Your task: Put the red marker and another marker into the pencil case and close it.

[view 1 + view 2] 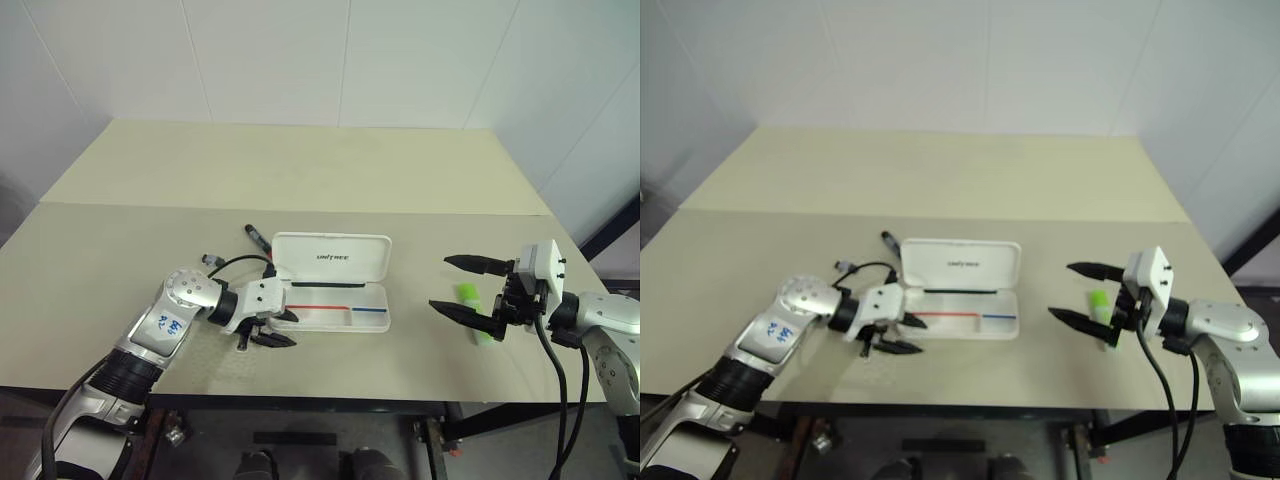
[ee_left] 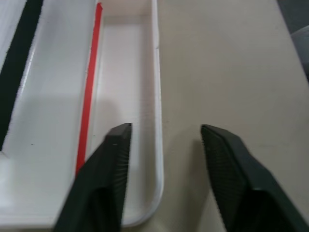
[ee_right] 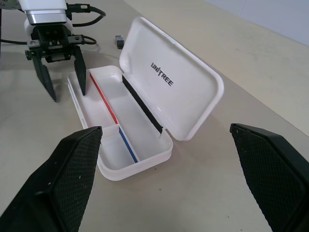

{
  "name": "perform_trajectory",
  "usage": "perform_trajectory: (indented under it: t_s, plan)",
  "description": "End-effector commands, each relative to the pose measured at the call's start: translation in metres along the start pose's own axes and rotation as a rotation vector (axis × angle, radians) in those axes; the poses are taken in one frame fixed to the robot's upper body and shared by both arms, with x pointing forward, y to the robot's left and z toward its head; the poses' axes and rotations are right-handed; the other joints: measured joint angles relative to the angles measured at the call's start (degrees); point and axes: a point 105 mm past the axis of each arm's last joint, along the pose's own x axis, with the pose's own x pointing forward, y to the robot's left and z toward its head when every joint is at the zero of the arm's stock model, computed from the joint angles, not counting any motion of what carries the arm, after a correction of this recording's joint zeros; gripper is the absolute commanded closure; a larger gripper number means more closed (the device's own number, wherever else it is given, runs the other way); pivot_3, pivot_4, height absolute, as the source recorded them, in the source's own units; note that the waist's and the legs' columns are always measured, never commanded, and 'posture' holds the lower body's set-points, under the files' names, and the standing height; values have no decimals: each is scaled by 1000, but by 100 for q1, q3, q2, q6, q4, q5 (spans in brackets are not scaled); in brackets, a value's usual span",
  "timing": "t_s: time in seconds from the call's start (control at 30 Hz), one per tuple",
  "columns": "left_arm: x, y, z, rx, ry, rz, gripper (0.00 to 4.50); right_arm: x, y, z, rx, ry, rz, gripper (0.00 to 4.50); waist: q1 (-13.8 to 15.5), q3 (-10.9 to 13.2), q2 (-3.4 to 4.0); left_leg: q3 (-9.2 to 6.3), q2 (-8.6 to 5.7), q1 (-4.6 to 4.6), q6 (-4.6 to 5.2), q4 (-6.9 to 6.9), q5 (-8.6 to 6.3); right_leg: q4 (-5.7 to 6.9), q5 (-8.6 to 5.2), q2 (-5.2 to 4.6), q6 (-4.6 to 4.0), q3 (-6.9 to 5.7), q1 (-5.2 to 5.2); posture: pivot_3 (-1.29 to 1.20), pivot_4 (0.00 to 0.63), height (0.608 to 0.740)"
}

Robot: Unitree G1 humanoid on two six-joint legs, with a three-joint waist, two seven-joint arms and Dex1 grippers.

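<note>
While the pencil case (image 1: 330,282) lies open in the middle of the desk (image 1: 120,250), lid tilted back on the far side and tray bare, neither marker is inside yet. The left hand (image 1: 270,329) sits at the tray's near-left corner, fingers parted and holding nothing, one finger over the tray and the other outside its near wall. The red marker (image 1: 257,238) lies on the desk just beyond the case's far-left corner, near a loose cable. The green marker (image 1: 472,312) lies well to the right of the case, and the right hand (image 1: 470,285) hovers beside it, spread wide and empty.

To do the pickup well, I judge each hand should come down with its fingers across the marker's barrel, not along it, then lift clear of the tray wall before moving in.

Room is good: open desk lies on every side, though the green marker rests fairly near the desk's near edge, so a nudge could roll it off
</note>
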Motion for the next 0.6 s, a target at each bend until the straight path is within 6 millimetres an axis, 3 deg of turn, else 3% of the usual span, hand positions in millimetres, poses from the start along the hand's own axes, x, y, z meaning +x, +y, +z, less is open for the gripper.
perform_trajectory:
  t_s: [0.03, 0.1, 0.13, 0.47, 0.6]
  plan:
    - [-20, 0, 11, 35, -52, -8, 807, -1, -1, 7, -39, -11, 1, 0, 1, 1, 1, 0, 0, 0, 0, -1, 0, 0, 0, 0, 0, 0, -1, 0, 150, 740]
    - [-26, -3, 13, 31, -70, -26, 147, -1, -1, 7, -39, -12, 0, 0, 6, 1, 1, 1, 0, -1, 0, -3, 0, -1, -2, -1, -3, 0, -3, 0, 150, 740]
    - [-29, -3, 15, 29, -84, -26, 41, -1, -1, 7, -39, -12, 0, 0, 10, 1, 1, 1, 0, -1, 0, -6, -1, -3, -3, -2, -5, -1, -3, 0, 150, 740]
    - [-49, -1, 43, 11, -209, 2, 41, -1, -1, 5, -35, -13, 5, 0, 29, 2, 3, -2, -3, -5, 0, -13, -18, -10, -6, -6, -2, -5, -3, 0, 150, 740]
    - [-66, 4, 57, 21, -270, 43, 41, -2, 0, 5, -34, -12, 5, 0, 21, 4, 5, -1, -1, -3, -2, -17, -19, -9, -7, -2, -2, -5, -5, 0, 150, 740]
